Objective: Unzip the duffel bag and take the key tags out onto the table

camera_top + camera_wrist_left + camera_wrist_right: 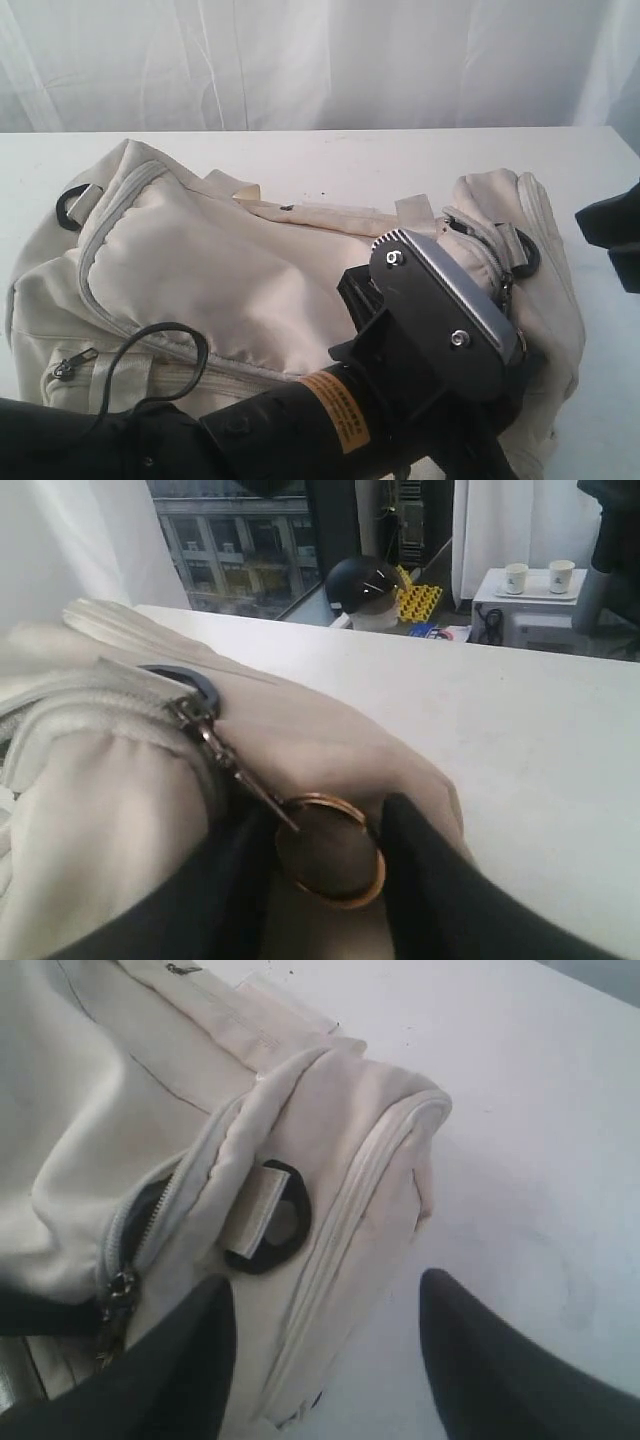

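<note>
The cream duffel bag (200, 260) lies on the white table (330, 160), its main zip (90, 715) partly open. My left arm (430, 330) reaches across the front to the bag's right end. There my left gripper (320, 830) has its black fingers against both sides of a copper ring (330, 850) on the zipper pull (225, 755). My right gripper (325, 1290) hangs open over that same end, one finger (190, 1360) above the fabric beside a black D-ring (270, 1225), the other above bare table (520, 1110). The key tags are hidden.
A second black D-ring (70, 205) sits at the bag's left end. A thin black cable (160, 345) loops off my left arm over the bag. A white curtain (320, 60) hangs behind the table. Beyond the table edge are a black dome (362, 585) and paper cups (538, 576).
</note>
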You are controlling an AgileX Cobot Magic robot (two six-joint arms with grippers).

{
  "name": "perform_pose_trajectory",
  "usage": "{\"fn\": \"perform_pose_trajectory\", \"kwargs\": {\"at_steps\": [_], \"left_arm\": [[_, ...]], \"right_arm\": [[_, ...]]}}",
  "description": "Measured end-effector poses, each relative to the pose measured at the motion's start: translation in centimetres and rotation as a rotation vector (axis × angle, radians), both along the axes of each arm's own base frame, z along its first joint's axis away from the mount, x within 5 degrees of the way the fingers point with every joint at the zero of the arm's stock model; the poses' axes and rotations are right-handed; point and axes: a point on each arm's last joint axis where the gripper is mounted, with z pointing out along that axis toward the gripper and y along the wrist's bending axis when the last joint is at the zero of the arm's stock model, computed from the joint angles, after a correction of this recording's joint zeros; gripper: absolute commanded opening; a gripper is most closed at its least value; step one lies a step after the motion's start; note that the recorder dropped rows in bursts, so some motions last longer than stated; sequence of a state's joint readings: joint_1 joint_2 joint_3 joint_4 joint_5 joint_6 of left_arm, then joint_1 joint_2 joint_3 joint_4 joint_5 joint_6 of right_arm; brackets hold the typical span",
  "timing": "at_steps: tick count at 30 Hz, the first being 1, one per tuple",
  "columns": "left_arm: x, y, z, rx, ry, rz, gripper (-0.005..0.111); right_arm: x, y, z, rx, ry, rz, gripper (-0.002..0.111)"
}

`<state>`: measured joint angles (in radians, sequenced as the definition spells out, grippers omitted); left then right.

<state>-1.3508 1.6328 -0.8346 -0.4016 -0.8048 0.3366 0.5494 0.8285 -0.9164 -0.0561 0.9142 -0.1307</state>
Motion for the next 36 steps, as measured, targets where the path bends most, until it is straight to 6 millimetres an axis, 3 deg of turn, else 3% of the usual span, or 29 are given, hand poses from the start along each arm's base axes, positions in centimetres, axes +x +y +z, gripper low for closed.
{"fn": "perform_pose_trajectory", "kwargs": {"at_steps": [5,12,14,20,31,34,36], "left_arm": [[0.0,0.0,0.0,-0.003,-0.001,0.002,0.000],[-0.2,0.2,0.1,0.025,0.022,-0.015,0.000],[-0.5,0.5,0.7,0.032,0.038,-0.033,0.000],[-1.3,1.7,2.8,0.043,0.070,-0.081,0.000],[-1.6,2.0,2.8,0.099,0.084,-0.115,0.000],[-1.6,2.0,2.7,0.109,0.070,-0.119,0.008],[-1.6,1.9,2.3,0.129,0.069,-0.119,0.020]], "right_arm": [[0.0,0.0,0.0,0.000,0.000,0.000,0.052],[-0.1,-0.1,-0.1,-0.012,0.019,-0.001,0.052],[-0.1,-0.1,-0.2,-0.012,0.021,-0.001,0.058],[1.7,1.3,-1.0,0.037,0.060,-0.023,0.063],[3.4,3.1,-2.0,0.118,0.124,-0.024,0.063],[3.4,3.1,-1.5,0.128,0.111,-0.022,0.063],[3.4,3.1,-1.3,0.131,0.109,-0.023,0.063]]}}
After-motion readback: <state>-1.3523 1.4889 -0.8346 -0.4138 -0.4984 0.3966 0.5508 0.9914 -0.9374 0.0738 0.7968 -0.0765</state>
